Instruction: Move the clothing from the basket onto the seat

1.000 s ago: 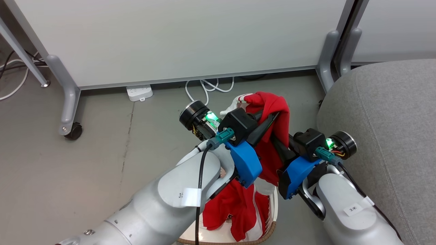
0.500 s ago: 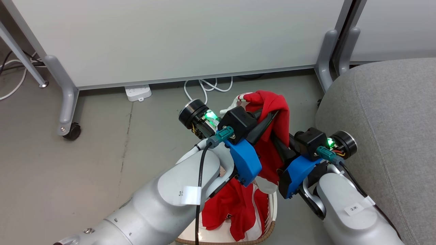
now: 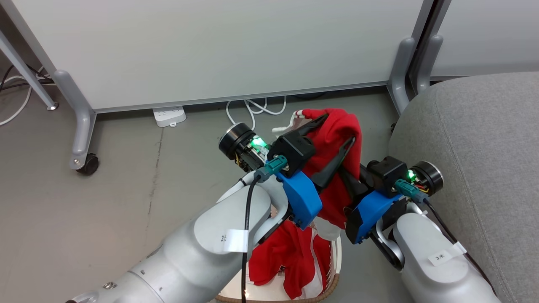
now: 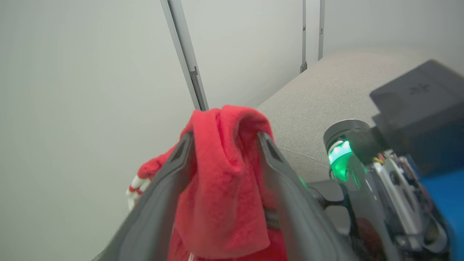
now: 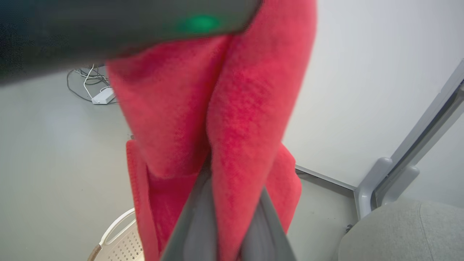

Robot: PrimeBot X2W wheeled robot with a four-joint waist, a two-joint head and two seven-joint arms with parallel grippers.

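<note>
A: So, where is the clothing right now?

B: One red garment [image 3: 332, 193] is lifted above the far end of the basket [image 3: 334, 286], bunched between the two arms. Its lower end hangs down towards the basket. Whether it touches what is inside, I cannot tell. A second red garment [image 3: 290, 256] with white trim lies inside the basket, which sits on the floor [image 3: 126, 202] on the near side.

A: And the left end effector [image 3: 339, 126]?

B: Its fingers [image 4: 181, 156] are spread wide. A fold of the lifted garment drapes over and between them, so nothing is pinched there.

A: What about the right end effector [image 5: 233, 188]?

B: That one is closed tight, with red cloth clamped between its fingers. In the head view its tips are buried in the fabric, just right of the left one.

A: Where is the seat [image 3: 471, 139]?

B: It is the big grey one to the right of the basket, close beside the right arm, with none of the red cloth on the part in view
</note>
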